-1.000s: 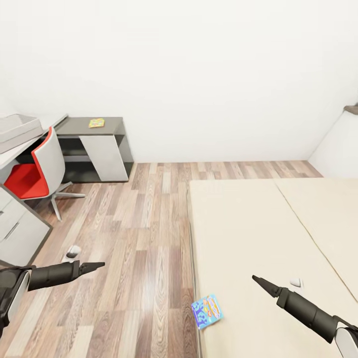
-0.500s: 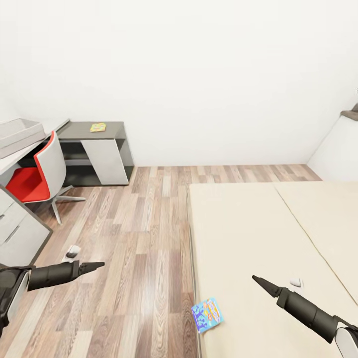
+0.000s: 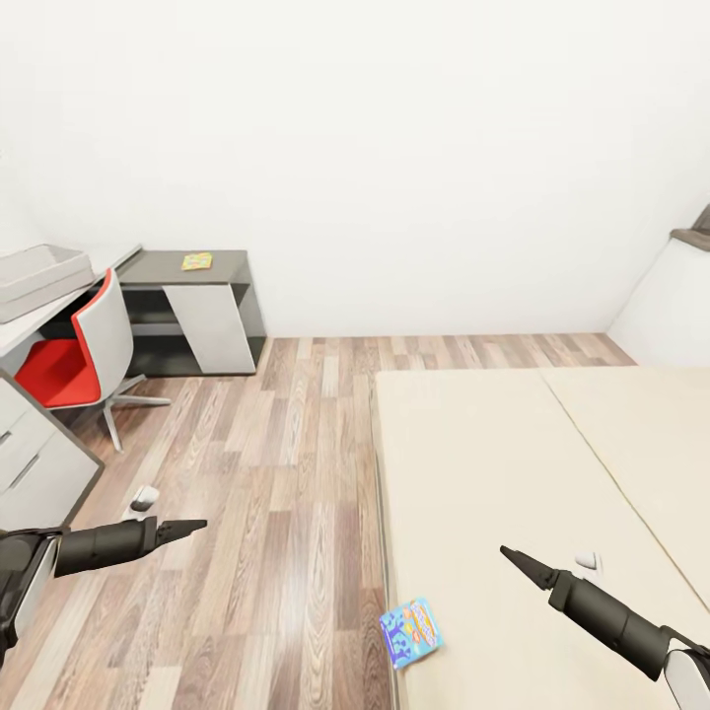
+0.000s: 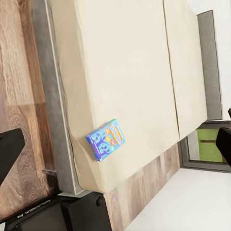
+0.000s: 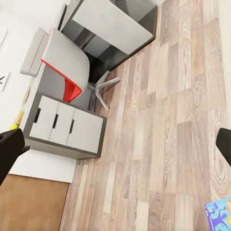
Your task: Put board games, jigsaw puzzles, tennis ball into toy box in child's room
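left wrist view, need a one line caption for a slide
Light blue board game lying flat near the corner of the beige bed, wood-plank floor alongside.

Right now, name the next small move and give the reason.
Probably lower the right hand toward the light blue board game at the bed corner: it lies untouched, and both hands look empty, the left hand out over the floor.

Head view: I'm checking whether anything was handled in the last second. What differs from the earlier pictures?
Only the camera moved: the whole scene slid down the picture, so the view tilted up a little. The light blue board game lies as before at the bed edge. Left gripper and right gripper hang in the same place, holding nothing. The toy box stays on the table.
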You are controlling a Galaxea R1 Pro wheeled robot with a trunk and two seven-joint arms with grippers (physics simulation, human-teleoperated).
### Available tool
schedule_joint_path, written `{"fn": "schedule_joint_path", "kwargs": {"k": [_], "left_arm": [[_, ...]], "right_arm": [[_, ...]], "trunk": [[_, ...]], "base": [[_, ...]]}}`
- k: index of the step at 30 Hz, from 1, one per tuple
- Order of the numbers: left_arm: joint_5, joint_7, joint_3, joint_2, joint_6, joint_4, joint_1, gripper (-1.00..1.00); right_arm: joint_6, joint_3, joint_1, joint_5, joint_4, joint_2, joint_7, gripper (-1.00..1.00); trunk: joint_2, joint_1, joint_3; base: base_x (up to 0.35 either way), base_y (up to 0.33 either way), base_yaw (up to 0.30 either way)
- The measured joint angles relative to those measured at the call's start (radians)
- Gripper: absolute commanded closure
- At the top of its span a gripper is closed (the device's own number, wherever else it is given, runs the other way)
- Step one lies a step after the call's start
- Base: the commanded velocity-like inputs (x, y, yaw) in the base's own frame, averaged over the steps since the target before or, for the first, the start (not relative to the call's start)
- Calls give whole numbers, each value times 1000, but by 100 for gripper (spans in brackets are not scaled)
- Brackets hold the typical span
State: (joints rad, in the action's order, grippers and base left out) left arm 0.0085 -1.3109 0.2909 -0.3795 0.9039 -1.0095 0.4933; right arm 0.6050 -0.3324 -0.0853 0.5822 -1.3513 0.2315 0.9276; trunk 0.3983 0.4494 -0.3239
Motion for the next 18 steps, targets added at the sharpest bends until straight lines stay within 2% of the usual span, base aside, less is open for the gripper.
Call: {"fn": "schedule_joint_path", "kwargs": {"k": [18], "left_arm": [[0,1,1,1,0,0,0,-100]], "right_arm": [[0,0,0,0,0,0,0,-100]], "trunk": [[0,0,30]], "base": [[0,0,0]]}}
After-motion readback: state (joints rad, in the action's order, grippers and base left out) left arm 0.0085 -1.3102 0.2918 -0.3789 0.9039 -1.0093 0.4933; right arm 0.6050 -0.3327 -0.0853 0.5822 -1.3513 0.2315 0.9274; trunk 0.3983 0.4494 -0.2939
